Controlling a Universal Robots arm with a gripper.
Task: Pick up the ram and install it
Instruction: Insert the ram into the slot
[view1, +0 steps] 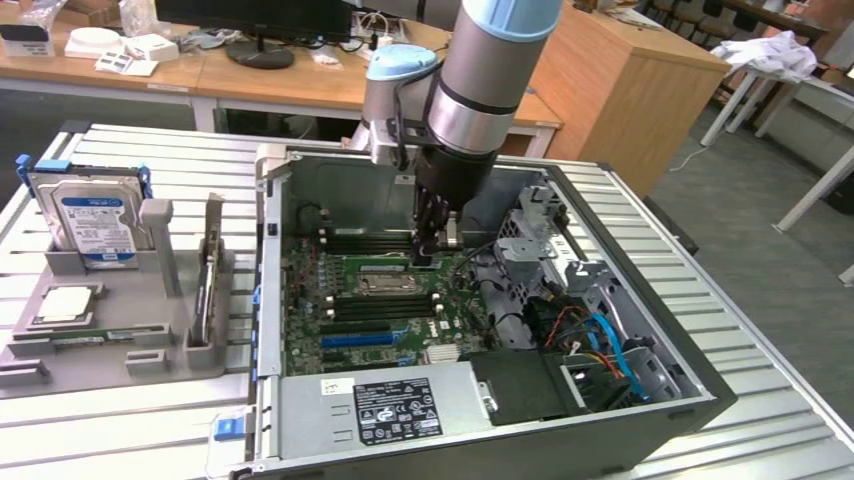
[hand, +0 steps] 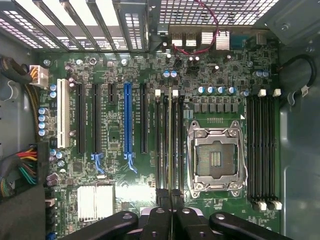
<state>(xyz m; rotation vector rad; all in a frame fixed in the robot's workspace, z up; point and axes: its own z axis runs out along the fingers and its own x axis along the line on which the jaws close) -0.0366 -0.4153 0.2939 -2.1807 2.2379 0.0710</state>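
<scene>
From where I stand, one silver-and-blue robot arm (view1: 474, 90) reaches down into one open grey metal computer case (view1: 534, 450) on a slatted metal table (view1: 774, 440). Its black two-fingered gripper (hand: 170, 194) is closed to the thickness of a thin board. It pinches one long, narrow green circuit-board stick, the ram (hand: 170, 145), by one end.

In the wrist view the ram runs edge-on, straight out from the fingertips. It lies along the memory slots just beside the single silver processor socket (hand: 216, 157), between that socket and the expansion slots. I cannot tell whether it sits in a slot or just above one.

On the green motherboard (hand: 110, 145) I count four black memory slots with white clips (hand: 262, 150) on the socket's far side. There is also one long blue slot (hand: 126, 120), one white slot (hand: 62, 112) and four black expansion slots (hand: 80, 120), one of them short.

At the exterior view's left, one grey plastic holder (view1: 134, 335) carries one hard drive with a blue-and-white label (view1: 96, 215).

One black label (view1: 396, 408) sits on the power supply. Its writing, like the drive's and the board's white print, is too small to read.
</scene>
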